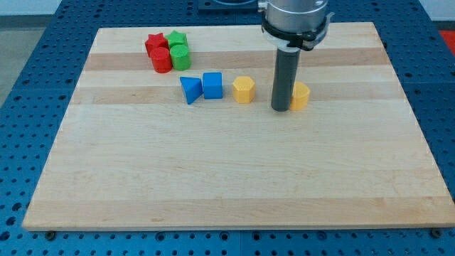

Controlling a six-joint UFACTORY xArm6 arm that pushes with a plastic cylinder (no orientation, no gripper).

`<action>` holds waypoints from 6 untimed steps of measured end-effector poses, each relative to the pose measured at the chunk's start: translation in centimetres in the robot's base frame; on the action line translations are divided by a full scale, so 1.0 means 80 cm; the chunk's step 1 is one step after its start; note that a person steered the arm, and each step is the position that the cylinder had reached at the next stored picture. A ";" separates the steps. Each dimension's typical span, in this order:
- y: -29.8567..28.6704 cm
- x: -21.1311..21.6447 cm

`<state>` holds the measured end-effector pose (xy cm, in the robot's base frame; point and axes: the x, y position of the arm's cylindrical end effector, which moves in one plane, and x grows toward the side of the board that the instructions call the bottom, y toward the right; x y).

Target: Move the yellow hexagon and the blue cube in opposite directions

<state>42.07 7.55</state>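
Observation:
The yellow hexagon [244,89] sits on the wooden board [234,178] a little above the middle. The blue cube [212,84] stands just to its left, a small gap apart. My tip [281,109] is to the right of the yellow hexagon, about a block's width away. A second yellow block [301,95] lies right beside the rod on its right, partly hidden by it; its shape is unclear.
A blue triangular block [190,89] touches the blue cube's left side. At the view's top left are a red star-like block [154,44], a red cylinder [161,60], a green star-like block [176,38] and a green cylinder [180,57], clustered together.

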 end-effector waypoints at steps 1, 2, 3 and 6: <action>-0.066 0.005; -0.118 -0.017; -0.137 -0.043; -0.026 -0.052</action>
<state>37.91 5.47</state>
